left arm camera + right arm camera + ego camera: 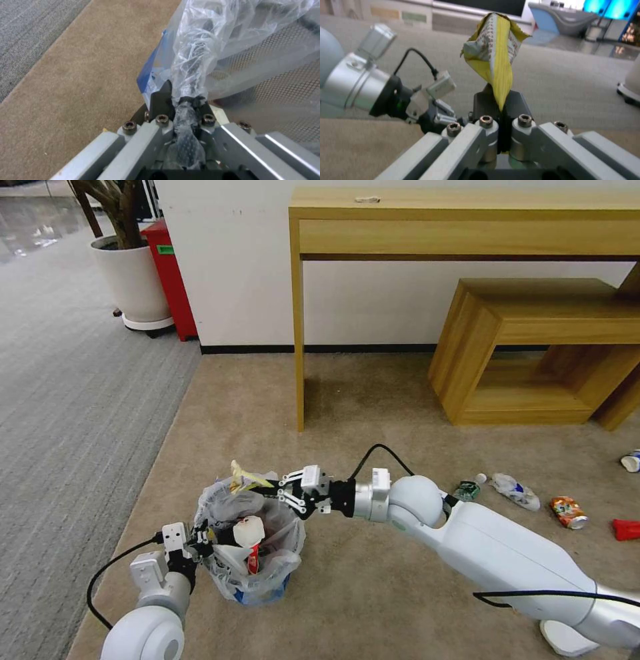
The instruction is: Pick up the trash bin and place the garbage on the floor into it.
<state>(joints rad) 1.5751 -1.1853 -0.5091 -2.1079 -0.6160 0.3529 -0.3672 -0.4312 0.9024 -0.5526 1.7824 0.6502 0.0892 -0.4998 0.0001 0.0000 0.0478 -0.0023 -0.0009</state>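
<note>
I'm holding the trash bin (250, 553) at about seven o'clock in my head view, my left hand (197, 540) clamped on its rim through the crinkly bag (213, 45); that film looks slippery, so I'm judging the mesh wall the safer purchase. Over the bin's mouth my right hand (277, 488) is pinching shut on a yellow wrapper (495, 57), light and limp, best held by its tail. Further right, toward three o'clock, a crushed can (467, 490), clear bottle (515, 491) and orange can (568, 512) are lying on the floor (373, 400)
</note>
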